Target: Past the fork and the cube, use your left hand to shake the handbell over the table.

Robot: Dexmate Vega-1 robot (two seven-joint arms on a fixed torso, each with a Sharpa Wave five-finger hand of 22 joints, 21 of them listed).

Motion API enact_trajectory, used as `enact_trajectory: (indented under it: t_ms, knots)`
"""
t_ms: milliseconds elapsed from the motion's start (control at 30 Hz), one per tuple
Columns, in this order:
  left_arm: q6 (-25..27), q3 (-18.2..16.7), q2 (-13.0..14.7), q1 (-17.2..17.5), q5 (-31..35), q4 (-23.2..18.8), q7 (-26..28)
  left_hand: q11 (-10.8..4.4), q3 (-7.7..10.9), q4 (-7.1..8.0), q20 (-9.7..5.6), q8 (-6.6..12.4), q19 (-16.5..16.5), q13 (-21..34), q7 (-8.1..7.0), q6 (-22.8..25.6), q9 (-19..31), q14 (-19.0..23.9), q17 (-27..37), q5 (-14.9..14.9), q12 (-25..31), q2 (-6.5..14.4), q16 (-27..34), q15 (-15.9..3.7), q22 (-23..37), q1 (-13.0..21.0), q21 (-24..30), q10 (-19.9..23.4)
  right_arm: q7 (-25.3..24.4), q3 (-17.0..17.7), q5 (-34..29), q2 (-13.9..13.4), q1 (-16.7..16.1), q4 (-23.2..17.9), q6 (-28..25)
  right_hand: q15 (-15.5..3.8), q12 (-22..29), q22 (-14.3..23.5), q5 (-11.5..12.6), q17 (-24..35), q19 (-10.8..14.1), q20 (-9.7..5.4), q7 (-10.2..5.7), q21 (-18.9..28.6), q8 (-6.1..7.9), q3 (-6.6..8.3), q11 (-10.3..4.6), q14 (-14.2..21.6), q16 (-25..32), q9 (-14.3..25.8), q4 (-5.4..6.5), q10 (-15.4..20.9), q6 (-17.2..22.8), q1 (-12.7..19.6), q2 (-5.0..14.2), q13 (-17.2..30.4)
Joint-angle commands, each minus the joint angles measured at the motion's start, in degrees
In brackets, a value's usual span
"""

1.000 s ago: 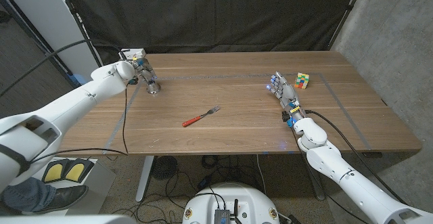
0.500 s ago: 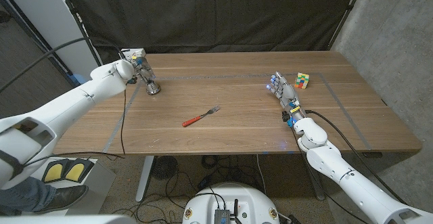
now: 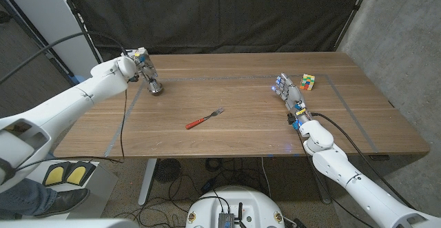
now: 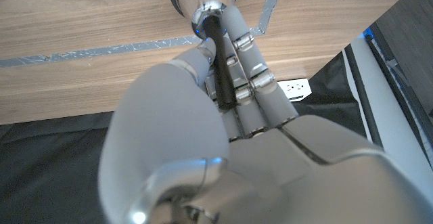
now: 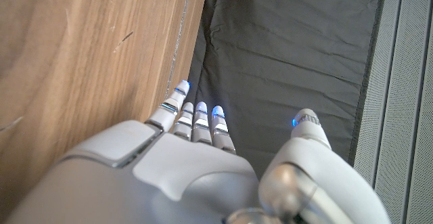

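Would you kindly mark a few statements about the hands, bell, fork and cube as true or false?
1. The left hand grips the bell by its black handle. True.
2. The fork lies in the right hand. False: it lies on the table, between the hands, and the right hand holds nothing.
3. The cube sits near the right hand's fingertips. True.
4. The bell is beside the cube. False: it is at the table's far left, while the cube is at the far right.
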Motion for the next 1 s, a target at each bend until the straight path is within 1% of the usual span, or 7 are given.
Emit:
enact_trajectory:
  t_ms: [33, 233, 433, 767, 933, 967, 1000]
  knots:
    - [1.6, -2.0, 3.9, 2.2, 0.8, -8.8, -2.1, -0.15, 0.06, 0.26, 0.13, 0.13, 0.4, 0.5, 0.09, 0.4, 0.2, 8.3, 0.1, 0.3, 0.6, 0.5, -0.1, -7.77, 0.2, 0.1, 0.4, 0.5, 0.2, 0.3, 0.4, 0.1, 0.0, 0.0, 0.4, 0.35, -0.1, 0.1, -0.2, 0.3, 0.1, 0.15, 0.0, -0.2, 0.12, 0.1, 0.22, 0.0, 0.1, 0.2, -0.36, 0.1, 0.4, 0.1, 0.34, 0.2]
    - [1.0, -4.2, 5.5, 4.2, 0.1, -13.0, -2.0, -0.34, -0.04, 0.3, 0.04, 0.1, 0.4, 1.1, -0.12, 0.3, 0.4, 8.3, 0.2, 0.3, 0.8, 0.5, -0.3, -7.9, 0.2, 0.0, 0.5, 0.5, 0.6, 0.4, 0.6, 0.3, 0.1, 0.5, 1.0, 0.25, -0.1, 0.1, -0.2, 0.3, 0.1, 0.15, 0.04, -0.2, 0.12, 0.1, 0.24, 0.0, 0.1, 0.2, -0.38, 0.1, 0.4, 0.1, 0.37, 0.2]
    - [-2.3, -7.6, 6.1, 7.5, -2.5, -15.4, 1.2, -0.45, -0.13, 0.4, -0.05, 0.15, 0.1, 1.8, -0.21, 0.3, 0.6, 8.4, 0.3, 0.3, 0.9, 0.6, -0.4, -7.87, 0.2, -0.2, 0.5, 0.4, 0.8, 0.5, 0.6, 0.3, 0.1, 0.8, 1.4, 0.27, -0.1, 0.1, -0.2, 0.3, 0.1, 0.13, 0.08, -0.2, 0.12, 0.09, 0.28, 0.1, 0.1, 0.2, -0.39, 0.1, 0.4, 0.1, 0.39, 0.2]
    - [-12.2, -11.1, 4.5, 11.4, -7.6, -15.3, 5.3, -0.65, -0.33, 0.53, -0.18, 0.14, 0.2, 2.6, -0.44, 0.5, 0.6, 8.8, 0.3, 0.3, 1.2, 0.6, -0.5, -7.79, 0.2, -0.5, 0.7, 0.6, 0.6, 0.7, 0.7, 0.1, -0.2, 0.5, 1.5, 0.27, -0.1, 0.1, -0.2, 0.3, 0.2, 0.11, 0.12, -0.2, 0.13, 0.06, 0.26, 0.0, 0.1, 0.2, -0.39, 0.1, 0.5, 0.1, 0.39, 0.2]
    - [-20.8, -13.7, 2.6, 14.3, -12.0, -13.4, 8.9, -0.64, -0.35, 0.52, -0.17, 0.12, 0.2, 3.0, -0.58, 0.4, 0.7, 8.7, 0.3, 0.3, 1.3, 0.7, -0.6, -7.83, 0.1, -0.6, 0.8, 0.5, 0.6, 0.9, 0.5, -0.2, -0.5, 0.2, 1.4, 0.27, -0.1, 0.1, -0.2, 0.3, 0.1, 0.14, 0.12, -0.2, 0.12, 0.05, 0.29, 0.0, 0.1, 0.2, -0.4, 0.1, 0.5, 0.1, 0.4, 0.2]
    - [-24.2, -14.7, 1.5, 15.6, -13.7, -12.5, 10.9, -0.6, -0.37, 0.53, -0.07, 0.13, 0.0, 3.1, -0.58, 0.4, 0.7, 8.6, 0.3, 0.3, 1.3, 0.7, -0.6, -7.8, 0.1, -0.6, 0.7, 0.5, 0.4, 1.0, 0.5, -0.3, -0.6, 0.0, 1.3, 0.25, -0.1, 0.1, -0.2, 0.3, 0.1, 0.11, 0.1, -0.2, 0.13, 0.05, 0.28, 0.0, 0.1, 0.2, -0.4, 0.1, 0.5, 0.1, 0.4, 0.2]
    - [-24.6, -14.8, 1.5, 15.7, -13.7, -12.3, 10.9, -0.63, -0.38, 0.55, 0.04, 0.14, -0.1, 3.2, -0.58, 0.4, 0.8, 8.7, 0.3, 0.3, 1.3, 0.7, -0.6, -7.75, 0.1, -0.6, 0.7, 0.5, 0.4, 1.0, 0.5, -0.3, -0.6, -0.1, 1.3, 0.28, -0.1, 0.1, -0.2, 0.3, 0.1, 0.11, 0.11, -0.2, 0.12, 0.05, 0.28, 0.0, 0.1, 0.2, -0.41, 0.1, 0.5, 0.1, 0.4, 0.2]
